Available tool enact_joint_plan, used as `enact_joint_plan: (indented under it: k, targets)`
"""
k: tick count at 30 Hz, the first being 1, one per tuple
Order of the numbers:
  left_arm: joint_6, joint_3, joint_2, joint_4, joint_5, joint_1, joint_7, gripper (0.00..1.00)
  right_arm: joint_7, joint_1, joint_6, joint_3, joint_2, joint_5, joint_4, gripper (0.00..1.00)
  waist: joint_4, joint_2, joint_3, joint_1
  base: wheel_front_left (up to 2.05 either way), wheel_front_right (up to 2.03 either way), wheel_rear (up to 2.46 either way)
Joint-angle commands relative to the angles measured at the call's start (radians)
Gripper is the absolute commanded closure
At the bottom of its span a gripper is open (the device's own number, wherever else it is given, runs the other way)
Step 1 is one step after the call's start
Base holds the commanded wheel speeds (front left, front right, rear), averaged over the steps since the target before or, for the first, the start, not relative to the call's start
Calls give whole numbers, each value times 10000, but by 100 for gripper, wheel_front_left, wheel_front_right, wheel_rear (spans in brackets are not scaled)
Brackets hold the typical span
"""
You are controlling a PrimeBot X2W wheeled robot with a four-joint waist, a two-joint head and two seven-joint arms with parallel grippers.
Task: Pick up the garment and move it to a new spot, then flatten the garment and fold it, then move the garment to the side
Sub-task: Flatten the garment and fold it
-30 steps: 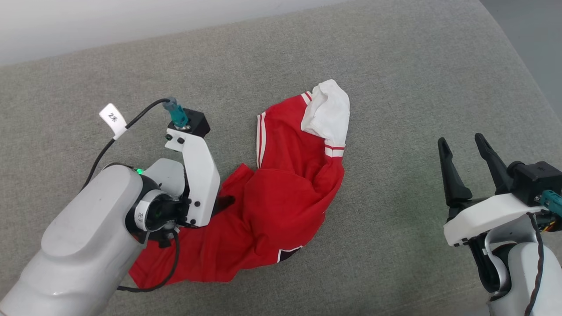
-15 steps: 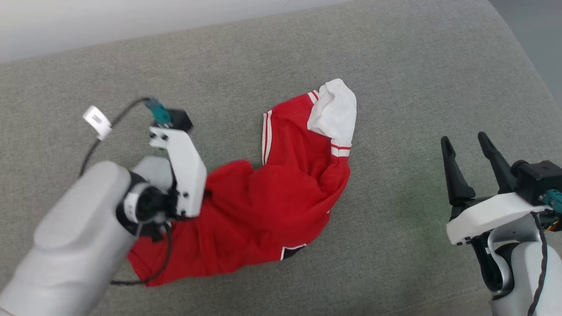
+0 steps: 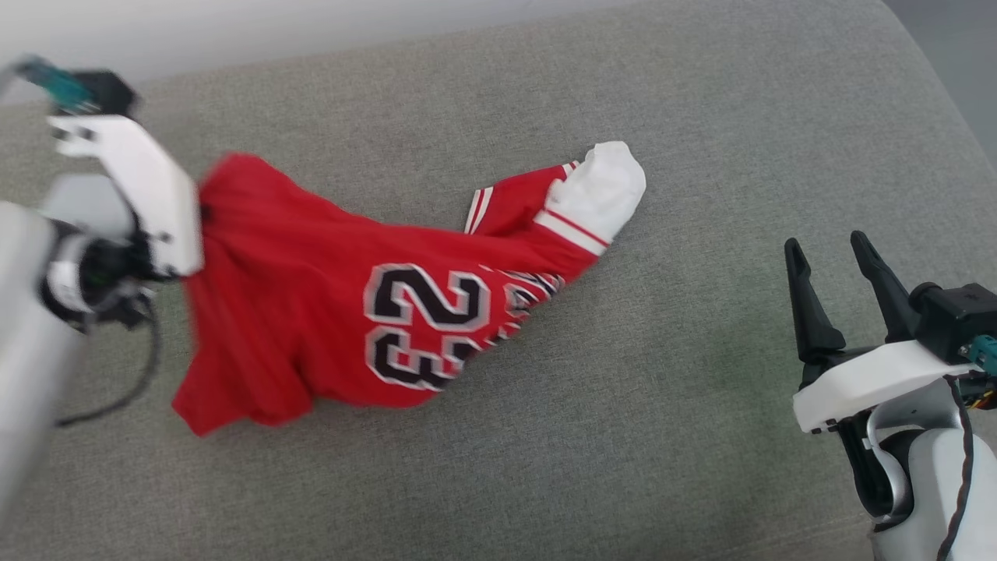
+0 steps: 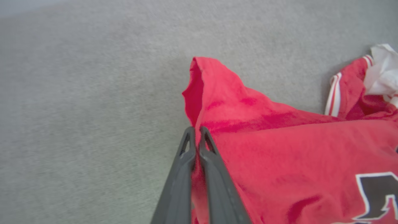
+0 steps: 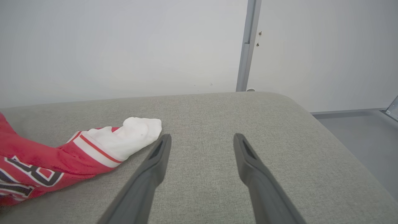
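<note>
My left gripper [image 4: 196, 129] is clamped tight on a red edge of the garment [image 3: 335, 312]. The garment stretches from there across the grey cushion [image 3: 701, 117], number 23 facing up, to its white sleeve [image 3: 604, 175] lying near the middle. My right gripper [image 3: 826, 245] hovers well apart from it, fingers spread, holding nothing.

Pale forearm [image 3: 22, 389]; dark 2-fingered end effector [image 3: 824, 243]

Bright, even indoor light, no glare. In the head view the left arm [image 3: 117, 202] and the near edge of the shirt [image 3: 311, 296] are motion-blurred; the right gripper [image 3: 826, 241] is sharp. The left wrist view is soft throughout, the couch [image 4: 77, 109] weave smeared. The right wrist view is crisp, with a faint shadow under the white sleeve [image 5: 130, 138].
</note>
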Motion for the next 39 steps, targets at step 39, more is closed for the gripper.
enact_joint_plan:
  k: [39]
  targets:
    - [-131, -1217, 741, 2680, 3004, -2088, -2658, 100, 3, -460, -3, 163, -188, 201, -349, 0, -306, 0, 1119, 0, 0, 0, 0]
